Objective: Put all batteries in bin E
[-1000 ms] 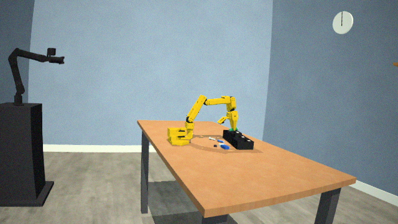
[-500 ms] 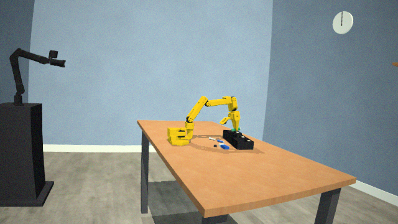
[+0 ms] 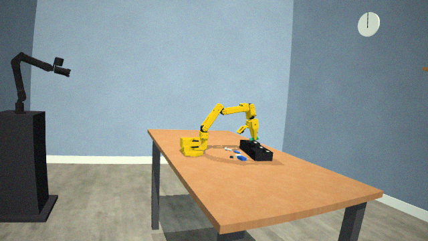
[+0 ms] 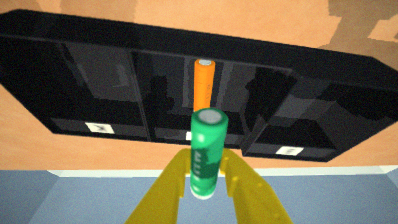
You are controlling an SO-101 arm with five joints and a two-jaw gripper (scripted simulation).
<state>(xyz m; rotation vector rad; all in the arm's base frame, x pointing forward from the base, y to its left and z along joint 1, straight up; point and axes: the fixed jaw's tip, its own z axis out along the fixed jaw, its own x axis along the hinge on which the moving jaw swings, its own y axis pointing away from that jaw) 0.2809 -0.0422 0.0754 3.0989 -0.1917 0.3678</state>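
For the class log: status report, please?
Gripper shut on green battery. Above middle bin; orange battery inside. Nothing in the way.
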